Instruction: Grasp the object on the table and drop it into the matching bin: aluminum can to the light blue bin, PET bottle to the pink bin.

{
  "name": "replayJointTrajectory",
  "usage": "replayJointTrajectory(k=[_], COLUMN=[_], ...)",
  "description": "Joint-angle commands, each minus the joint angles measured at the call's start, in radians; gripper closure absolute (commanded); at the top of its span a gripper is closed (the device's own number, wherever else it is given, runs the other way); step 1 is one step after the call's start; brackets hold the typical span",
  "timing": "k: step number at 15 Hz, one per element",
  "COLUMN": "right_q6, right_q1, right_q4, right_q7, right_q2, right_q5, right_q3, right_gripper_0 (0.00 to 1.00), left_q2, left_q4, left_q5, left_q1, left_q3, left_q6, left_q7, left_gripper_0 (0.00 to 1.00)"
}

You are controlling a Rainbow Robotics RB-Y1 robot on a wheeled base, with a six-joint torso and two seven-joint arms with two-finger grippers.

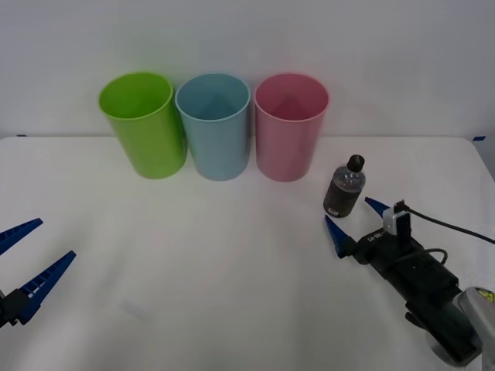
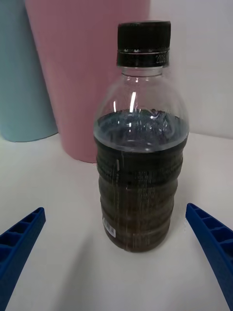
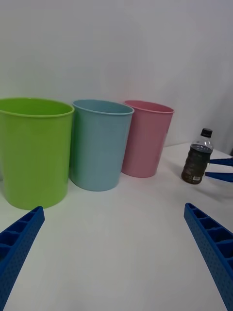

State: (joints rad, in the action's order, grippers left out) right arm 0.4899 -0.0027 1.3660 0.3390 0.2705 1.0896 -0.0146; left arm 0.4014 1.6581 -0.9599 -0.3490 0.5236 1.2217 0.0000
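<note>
The PET bottle [image 1: 344,187] stands upright on the table [image 1: 216,263], its long axis vertical and its black cap pointing straight up. In the front view it sits at about 3 o'clock from the table's middle, just off the pink bin [image 1: 291,126] at that bin's 4 o'clock, apart from it. The dark contents fill it up to the rounded shoulder, with clear plastic above.

The right gripper [image 1: 356,217] lies low at the bottle's 6 o'clock, its 2 blue fingers spread wide, 1 tip to either side of the bottle's base and neither touching it. In the right wrist view the bottle [image 2: 140,146] stands ahead of the fingers [image 2: 19,238], which hold nothing, with the pink bin [image 2: 82,73] behind it and the light blue bin [image 2: 22,73] beside that.

The left gripper [image 1: 27,255] rests at 8 o'clock near the table's edge, well apart from the bottle, fingers parted and empty.

3 bins stand in a row at 12 o'clock along the far side, mouths up: a lime green bin [image 1: 143,124], the light blue bin [image 1: 213,124] in the middle, then the pink one, each just beside the next
</note>
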Motion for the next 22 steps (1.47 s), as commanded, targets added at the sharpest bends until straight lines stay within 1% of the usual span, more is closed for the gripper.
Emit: replayJointTrajectory(k=[1, 4, 10, 16, 17, 18, 19, 22], right_q6=[-0.056, -0.065, -0.117, -0.109, -0.108, -0.109, -0.108, -0.100], right_q1=[-0.037, -0.111, -0.198, -0.203, -0.203, -0.203, -0.203, -0.201], right_q4=[-0.021, -0.110, -0.194, -0.197, -0.197, -0.197, -0.197, -0.197], right_q7=[0.002, 0.011, 0.025, 0.028, 0.028, 0.028, 0.028, 0.028], right_q2=[-0.013, -0.031, -0.071, -0.076, -0.074, -0.076, -0.074, -0.076], right_q5=[0.015, 0.015, 0.016, 0.015, 0.015, 0.013, 0.013, 0.012], right_q3=[0.005, 0.002, 0.001, 0.001, 0.001, 0.001, 0.001, 0.001], right_gripper_0=[0.00, 0.00, 0.00, 0.00, 0.29, 0.90, 1.00, 1.00], left_q2=[0.000, 0.000, 0.000, 0.000, 0.000, 0.000, 0.000, 0.000], left_q4=[0.000, 0.000, 0.000, 0.000, 0.000, 0.000, 0.000, 0.000], left_q5=[0.000, 0.000, 0.000, 0.000, 0.000, 0.000, 0.000, 0.000], left_q1=[0.000, 0.000, 0.000, 0.000, 0.000, 0.000, 0.000, 0.000], left_q3=[0.000, 0.000, 0.000, 0.000, 0.000, 0.000, 0.000, 0.000], left_q6=[0.000, 0.000, 0.000, 0.000, 0.000, 0.000, 0.000, 0.000], left_q7=[0.000, 0.000, 0.000, 0.000, 0.000, 0.000, 0.000, 0.000], left_gripper_0=[0.00, 0.00, 0.00, 0.00, 0.00, 0.00, 0.00, 0.00])
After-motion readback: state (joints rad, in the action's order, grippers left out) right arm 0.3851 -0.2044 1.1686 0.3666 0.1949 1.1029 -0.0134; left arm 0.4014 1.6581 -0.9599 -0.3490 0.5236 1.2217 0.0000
